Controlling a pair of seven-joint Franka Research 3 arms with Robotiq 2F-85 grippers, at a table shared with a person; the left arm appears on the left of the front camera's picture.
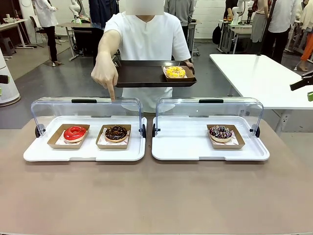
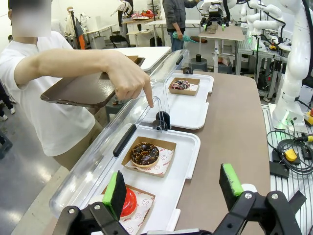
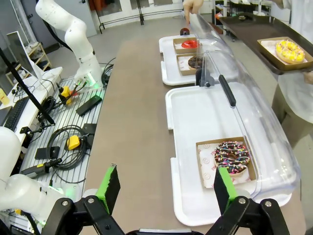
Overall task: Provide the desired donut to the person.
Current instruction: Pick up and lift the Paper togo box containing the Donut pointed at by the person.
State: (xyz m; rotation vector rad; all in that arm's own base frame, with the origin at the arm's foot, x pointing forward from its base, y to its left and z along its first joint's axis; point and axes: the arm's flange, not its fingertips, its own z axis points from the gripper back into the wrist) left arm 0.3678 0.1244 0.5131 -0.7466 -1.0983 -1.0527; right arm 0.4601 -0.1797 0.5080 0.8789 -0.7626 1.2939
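The person (image 1: pixel 146 39) is standing at the far side of the table (image 1: pixel 156 196), holding a dark tray (image 1: pixel 142 76) with one hand, and a yellow donut (image 1: pixel 175 72) is sitting on it in a cardboard holder. The other hand (image 1: pixel 104 72) is reaching forward with its index finger pointing straight down, the fingertip hanging just above the top edge of a clear lid (image 1: pixel 54 107). The chocolate donut (image 1: pixel 116 132) is lying directly below and in front of that finger, on the left white tray (image 1: pixel 85 152), just beside a red donut (image 1: pixel 74 132); each is resting in its own cardboard holder. The lid is standing raised along the tray's far edge, between the person and the two donuts, while the near side is lying uncovered.

On the right white tray (image 1: pixel 186 147) a sprinkled donut (image 1: pixel 220 132) is sitting alone, with a second lid (image 1: pixel 234 110) raised behind it in the same way.

The left gripper (image 2: pixel 173 185) is hovering above the red donut's end of the left tray, fingers spread wide and holding nothing. The right gripper (image 3: pixel 166 185) is hovering near the sprinkled donut, fingers likewise spread and empty.
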